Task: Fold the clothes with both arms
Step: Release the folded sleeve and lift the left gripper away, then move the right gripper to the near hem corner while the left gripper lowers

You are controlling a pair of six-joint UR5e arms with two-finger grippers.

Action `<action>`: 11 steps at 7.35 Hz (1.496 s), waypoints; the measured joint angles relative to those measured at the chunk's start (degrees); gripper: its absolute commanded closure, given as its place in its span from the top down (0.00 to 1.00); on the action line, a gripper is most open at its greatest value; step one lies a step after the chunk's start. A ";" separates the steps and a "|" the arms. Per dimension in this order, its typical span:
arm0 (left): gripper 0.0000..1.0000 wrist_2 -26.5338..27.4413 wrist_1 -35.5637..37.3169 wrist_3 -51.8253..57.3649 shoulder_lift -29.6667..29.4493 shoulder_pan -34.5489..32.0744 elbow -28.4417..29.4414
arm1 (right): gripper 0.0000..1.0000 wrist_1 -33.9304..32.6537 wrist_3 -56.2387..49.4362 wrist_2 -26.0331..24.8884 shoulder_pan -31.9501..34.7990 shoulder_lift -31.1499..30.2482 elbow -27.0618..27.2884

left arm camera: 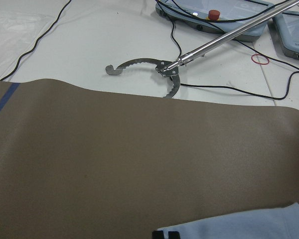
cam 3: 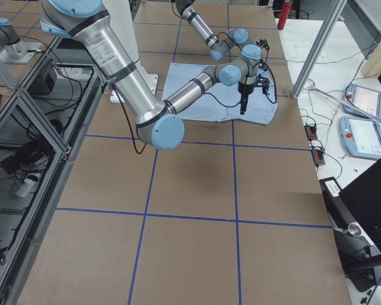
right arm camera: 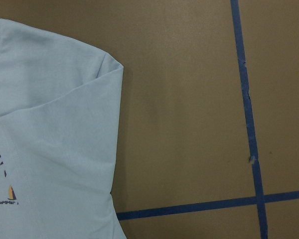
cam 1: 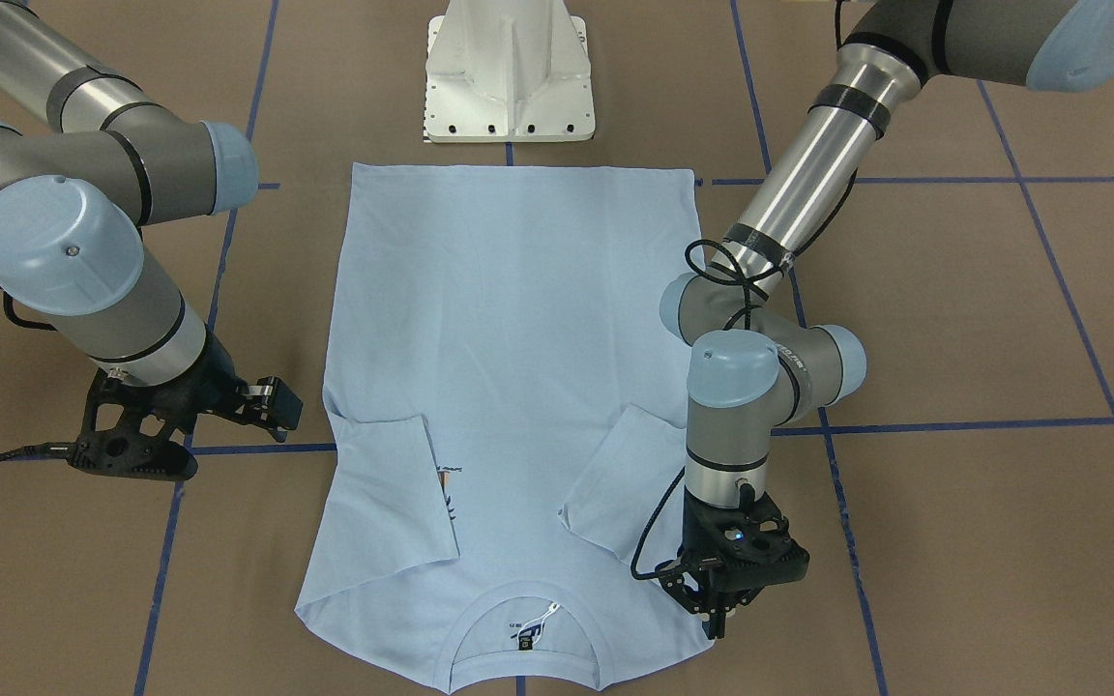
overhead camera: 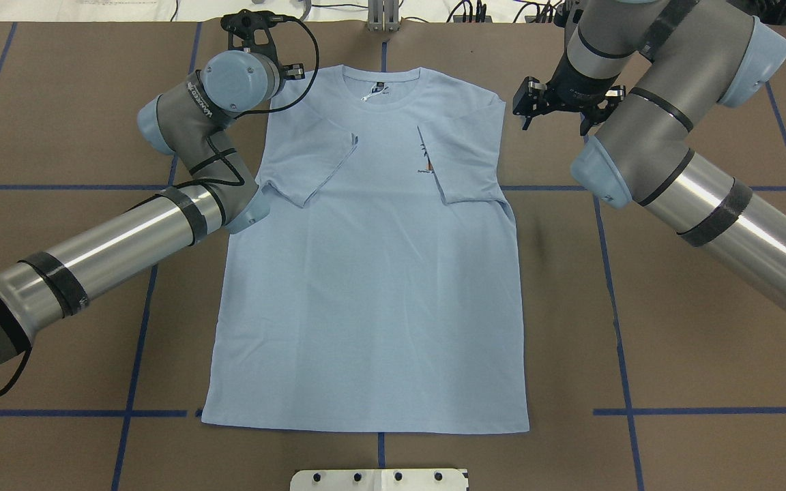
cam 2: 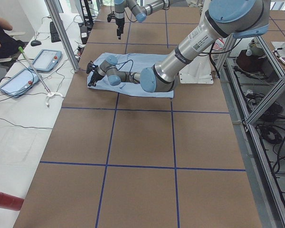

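The light blue T-shirt (overhead camera: 372,286) lies flat on the brown table, with its collar (overhead camera: 383,75) at the far edge. Both sleeves are folded inward, and the chest print (overhead camera: 426,160) shows beside one of them. My left gripper (cam 1: 715,619) is tipped low at the shirt's shoulder corner next to the collar (cam 1: 528,604). Its fingertips (left arm camera: 165,234) sit close together on the fabric edge and look shut on it. My right gripper (cam 1: 278,411) hangs above bare table just outside the other shoulder and looks open and empty. The right wrist view shows the folded sleeve and the print (right arm camera: 10,194).
The white pedestal base (cam 1: 509,77) stands at the shirt's hem end. Blue tape lines (overhead camera: 611,273) cross the table. Beyond the far table edge lie a grabber tool (left arm camera: 162,69), cables and tablets (cam 2: 42,59). A red cylinder (cam 2: 4,199) lies on the side bench.
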 measured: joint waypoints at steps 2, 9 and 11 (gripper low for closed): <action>0.00 -0.03 0.00 2.12 0.15 -1.59 0.06 | 1.00 0.00 0.05 0.00 0.00 0.05 0.01; 1.00 -0.93 -0.08 3.33 0.21 -2.56 -0.23 | 1.00 0.00 0.12 0.02 0.08 0.03 -0.02; 1.00 -7.09 -0.02 3.29 0.86 -2.62 -3.89 | 1.00 0.00 0.72 0.13 0.04 -0.19 1.05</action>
